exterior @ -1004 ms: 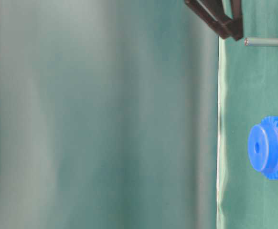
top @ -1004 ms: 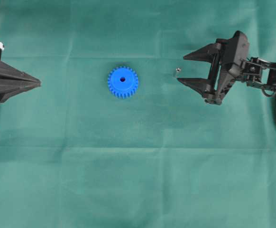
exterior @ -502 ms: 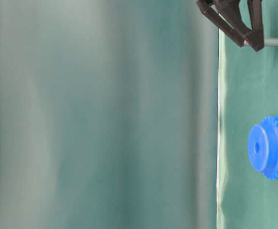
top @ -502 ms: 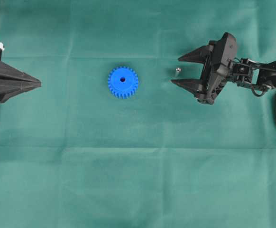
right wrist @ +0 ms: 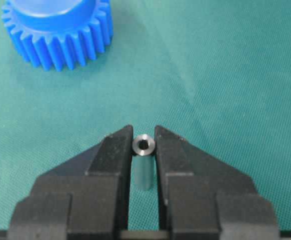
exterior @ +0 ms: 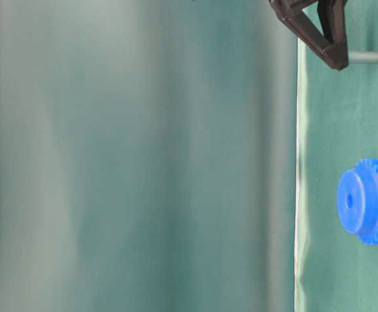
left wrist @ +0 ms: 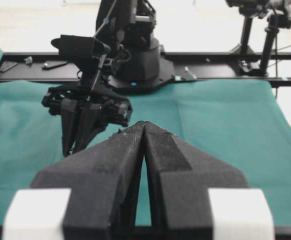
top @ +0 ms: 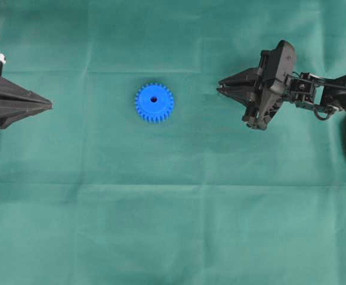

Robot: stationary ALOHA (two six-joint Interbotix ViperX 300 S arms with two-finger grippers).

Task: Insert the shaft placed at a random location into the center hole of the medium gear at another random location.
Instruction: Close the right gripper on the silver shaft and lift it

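**Right jaws clamped on the shaft, gear untouched**

The right gripper (top: 221, 90) reaches in from the right of the overhead view, its black jaws drawn together to a narrow point aimed leftward at the medium gear (top: 154, 103). In the right wrist view the shaft (right wrist: 144, 161) stands between the two fingertips (right wrist: 116, 145), its hollow upper end just clear of their tips and its silvery body running down into the slot between them; both jaws press against its sides, so the right gripper (right wrist: 144, 137) is grasping the shaft. From table level the shaft (exterior: 367, 57) shows as a short grey cylinder sticking out from the dark jaw tips toward the green cloth (exterior: 345, 117), its far end at the frame edge, so I cannot tell whether it touches the cloth.

The medium gear lies flat on the green cloth (top: 173, 208) covering the worktop, left of centre in the overhead view and well apart from the right gripper. Its center hole (top: 154, 99) shows as a small dark dot in the raised hub. In the right wrist view the medium gear (right wrist: 58, 30) sits at the far left, partly cut off by the frame, teeth toward the camera.

The left gripper (top: 47, 105) rests at the far left edge of the overhead view, well apart from the gear. Its jaws are clenched tip to tip with nothing between them, as the left wrist view confirms: the left gripper (left wrist: 144, 125) shows only a thin seam. Beyond it in that view stand the right arm (left wrist: 93, 107) and its black base (left wrist: 135, 55).
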